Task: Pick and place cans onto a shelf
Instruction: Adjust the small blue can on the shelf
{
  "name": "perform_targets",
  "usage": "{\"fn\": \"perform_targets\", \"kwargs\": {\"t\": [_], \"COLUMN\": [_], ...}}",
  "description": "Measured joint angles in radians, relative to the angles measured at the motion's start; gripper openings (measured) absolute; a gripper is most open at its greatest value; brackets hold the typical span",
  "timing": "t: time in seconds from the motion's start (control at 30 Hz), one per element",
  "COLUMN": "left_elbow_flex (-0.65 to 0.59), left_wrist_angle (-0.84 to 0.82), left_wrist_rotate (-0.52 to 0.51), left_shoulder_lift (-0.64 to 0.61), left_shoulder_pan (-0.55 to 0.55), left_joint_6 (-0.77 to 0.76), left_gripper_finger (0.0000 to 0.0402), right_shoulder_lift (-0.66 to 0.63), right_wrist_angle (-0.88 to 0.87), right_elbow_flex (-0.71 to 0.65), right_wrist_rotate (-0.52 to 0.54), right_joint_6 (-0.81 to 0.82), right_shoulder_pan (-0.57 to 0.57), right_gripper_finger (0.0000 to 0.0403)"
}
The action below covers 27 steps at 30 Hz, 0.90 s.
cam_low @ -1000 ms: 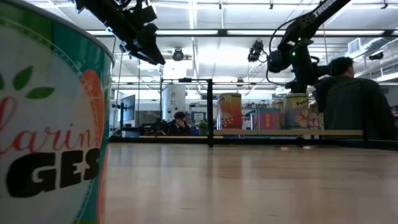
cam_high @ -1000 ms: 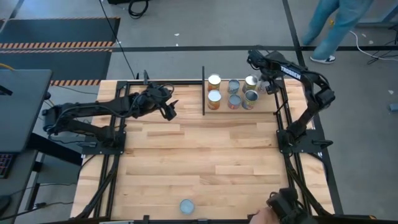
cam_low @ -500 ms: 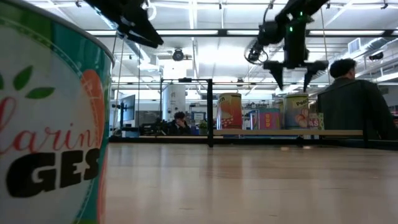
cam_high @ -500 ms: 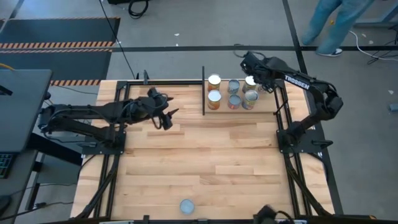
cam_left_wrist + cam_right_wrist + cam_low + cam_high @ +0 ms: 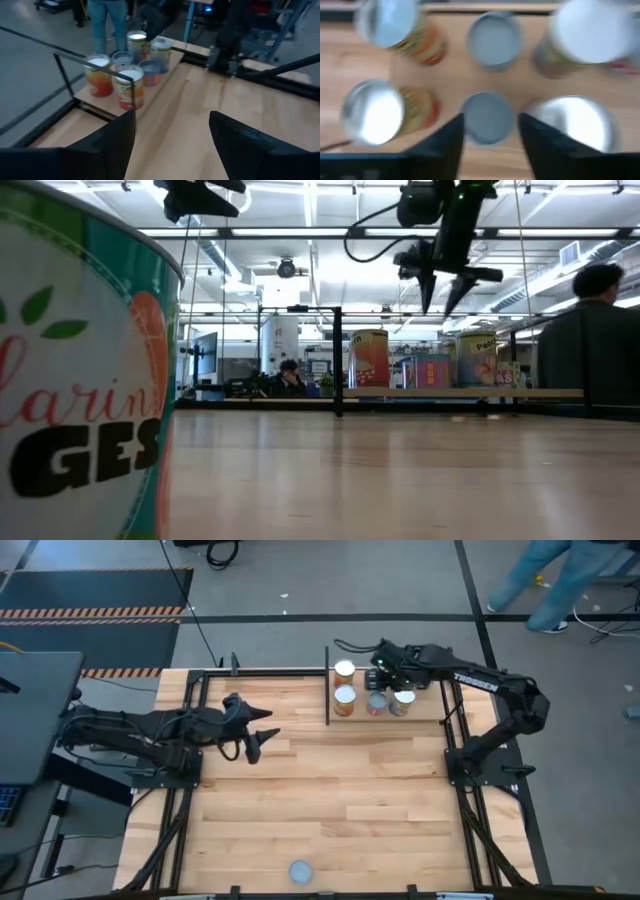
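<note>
High view: our right gripper [image 5: 385,664] over six cans [image 5: 344,699] on shelf [image 5: 327,690]; stray can [image 5: 300,871] at near edge. Low view: right fingers spread, empty. Left wrist: left gripper [image 5: 172,135] spread. Risk: we clip neighbouring cans descending.

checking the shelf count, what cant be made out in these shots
- Can labels: right wrist view is motion-blurred, so the six cans show no readable text.
- Back row on the shelf: low view, front cans hide it.
- Lone can: low view crops it at the edge.
- Two cans: high view, right pincer hangs over them.
</note>
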Motion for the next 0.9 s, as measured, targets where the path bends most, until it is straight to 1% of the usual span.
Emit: {"fn": "perform_targets", "kwargs": {"t": [0.1, 0.13, 0.17, 0.2, 0.37, 0.5, 0.6, 0.73, 0.9], "left_elbow_flex": [0.000, 0.000, 0.000, 0.000, 0.000, 0.000, 0.000, 0.000, 0.000], "left_wrist_angle": [0.005, 0.009, 0.015, 0.021, 0.039, 0.054, 0.053, 0.056, 0.057], "left_wrist_rotate": [0.000, 0.000, -0.003, -0.005, -0.010, -0.010, -0.010, -0.024, -0.030], "left_shoulder_lift": [0.000, 0.000, 0.000, 0.000, 0.001, 0.001, 0.001, 0.001, 0.001], "left_shoulder_pan": [-0.024, -0.028, -0.031, -0.032, -0.032, -0.031, -0.023, -0.021, -0.021], "left_joint_6": [-0.010, -0.010, -0.011, -0.013, -0.058, -0.058, -0.058, -0.058, -0.057], "left_gripper_finger": [0.0259, 0.0259, 0.0259, 0.0259, 0.0259, 0.0259, 0.0259, 0.0259, 0.0259], "right_shoulder_lift": [0.034, 0.049, 0.064, 0.081, 0.165, 0.223, 0.254, 0.273, 0.263], "right_wrist_angle": [0.082, 0.104, 0.109, 0.102, 0.030, 0.038, 0.042, 0.039, 0.064], "right_elbow_flex": [0.000, 0.000, 0.000, 0.000, 0.000, -0.001, -0.001, 0.004, 0.000], "right_wrist_rotate": [-0.078, -0.087, -0.089, -0.088, -0.083, -0.086, -0.090, -0.085, -0.084], "right_joint_6": [-0.096, -0.129, -0.156, -0.177, -0.204, -0.243, -0.246, -0.256, -0.250], "right_shoulder_pan": [0.013, 0.018, 0.021, 0.022, 0.009, 0.010, 0.017, 0.018, 0.017], "right_gripper_finger": [0.0089, 0.0056, 0.0030, 0.0015, 0.0019, 0.0005, 0.0009, 0.0008, 0.0004]}}
